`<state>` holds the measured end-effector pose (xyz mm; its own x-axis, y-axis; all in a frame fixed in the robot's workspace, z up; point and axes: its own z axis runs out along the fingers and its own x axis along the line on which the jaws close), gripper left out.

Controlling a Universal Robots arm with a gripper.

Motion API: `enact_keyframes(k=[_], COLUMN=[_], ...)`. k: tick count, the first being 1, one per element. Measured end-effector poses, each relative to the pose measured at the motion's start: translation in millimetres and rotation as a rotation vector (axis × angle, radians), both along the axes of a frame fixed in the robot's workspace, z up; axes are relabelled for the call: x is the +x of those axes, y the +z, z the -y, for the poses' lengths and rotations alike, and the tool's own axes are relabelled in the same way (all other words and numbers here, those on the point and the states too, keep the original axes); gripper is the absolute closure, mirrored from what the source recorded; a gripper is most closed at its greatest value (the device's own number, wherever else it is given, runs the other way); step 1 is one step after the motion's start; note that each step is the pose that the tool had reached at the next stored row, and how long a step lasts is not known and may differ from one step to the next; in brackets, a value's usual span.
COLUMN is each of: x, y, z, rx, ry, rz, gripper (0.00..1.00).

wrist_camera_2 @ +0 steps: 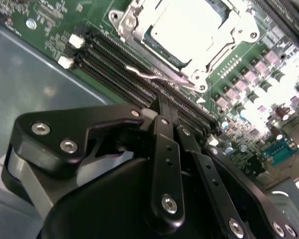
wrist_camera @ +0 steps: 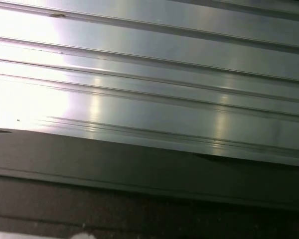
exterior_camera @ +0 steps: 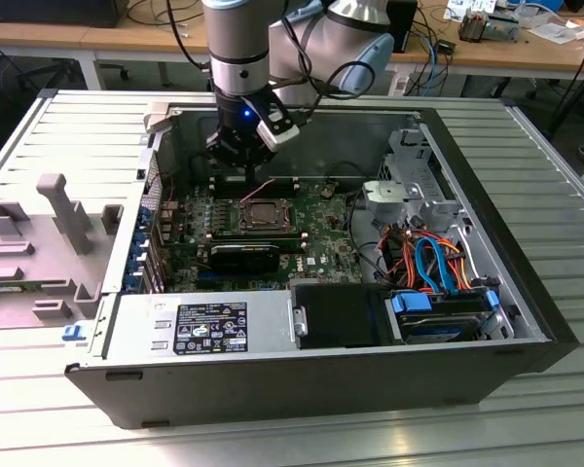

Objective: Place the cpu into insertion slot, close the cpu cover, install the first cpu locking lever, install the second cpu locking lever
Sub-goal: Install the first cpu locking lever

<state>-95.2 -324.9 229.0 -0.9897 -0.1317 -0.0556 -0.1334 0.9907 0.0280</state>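
Inside the open computer case [exterior_camera: 526,321], the insertion slot [exterior_camera: 264,215] sits in the middle of the green motherboard. In the second wrist view the cpu [wrist_camera_2: 187,27] lies in the slot as a bright silver square, and the cpu cover [wrist_camera_2: 134,25] is down around it as a silver frame. A thin wire locking lever [wrist_camera_2: 154,74] stands raised from the socket's corner, its free end out over the memory slots. My gripper [exterior_camera: 236,163] hangs just behind the socket. Its black fingers meet at the tip [wrist_camera_2: 162,107] close to that lever, shut with nothing seen between them.
Long black memory slots [wrist_camera_2: 114,62] lie between gripper and socket. A black card [exterior_camera: 245,256] sits in front of the socket, then the power supply [exterior_camera: 204,326]. Blue and orange cables [exterior_camera: 433,261] fill the right side. A grey fixture [exterior_camera: 63,219] stands on the ribbed table [wrist_camera: 149,74].
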Motion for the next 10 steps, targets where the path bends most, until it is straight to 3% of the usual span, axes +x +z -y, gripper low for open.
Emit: enact_keyframes(k=[5,8,10], x=[-1.0,-1.6,-1.7], y=[0.0,0.0,0.0], z=[2.3,11.3,13.7], rx=[-0.0099,-0.0135,-0.0145], ry=[0.000,0.000,0.000], rz=[0.0001,0.0001,0.0001], gripper=[0.89,0.89,0.89])
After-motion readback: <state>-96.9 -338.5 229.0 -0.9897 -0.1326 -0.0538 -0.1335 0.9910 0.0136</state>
